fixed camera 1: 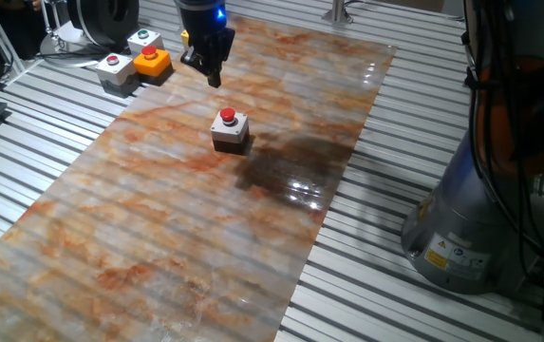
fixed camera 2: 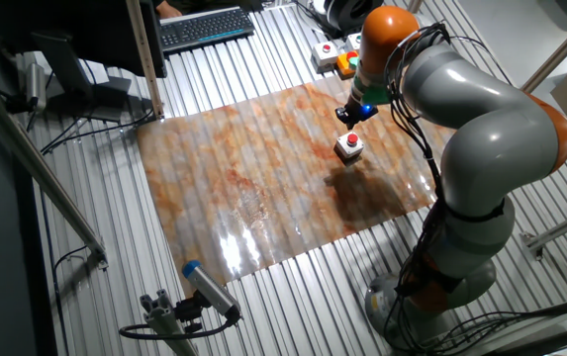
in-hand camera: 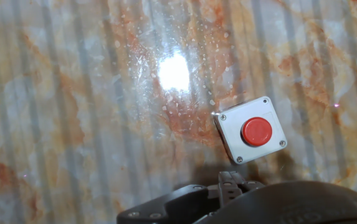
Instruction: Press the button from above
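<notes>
1. the pincer [fixed camera 1: 215, 76] hung in the air above the marbled mat [fixed camera 1: 158, 228] on the bench [fixed camera 1: 44, 123], carrying nothing; its fingers were fully closed.
2. it was off to one side of the button [fixed camera 1: 228, 116], higher than it and not touching; in the hand view the button [in-hand camera: 256, 131] lay right of centre and low in the picture, not straight under the hand.
3. the button sat on its small square box [fixed camera 1: 231, 132] with a pale top and dark base, upright on the mat, near the middle of its far half.
4. well apart, by the far corner of the bench, stood an orange box [fixed camera 1: 152, 62] and two grey boxes [fixed camera 1: 113, 68], each with its own button; these were not the target.
5. the step in hand looked like the approach: lining up over the button, nothing pressed yet.
6. the next move would call for a sideways shift until the pincer was square above the red cap, then a straight, gentle descent so the box would not tip or slide.
</notes>
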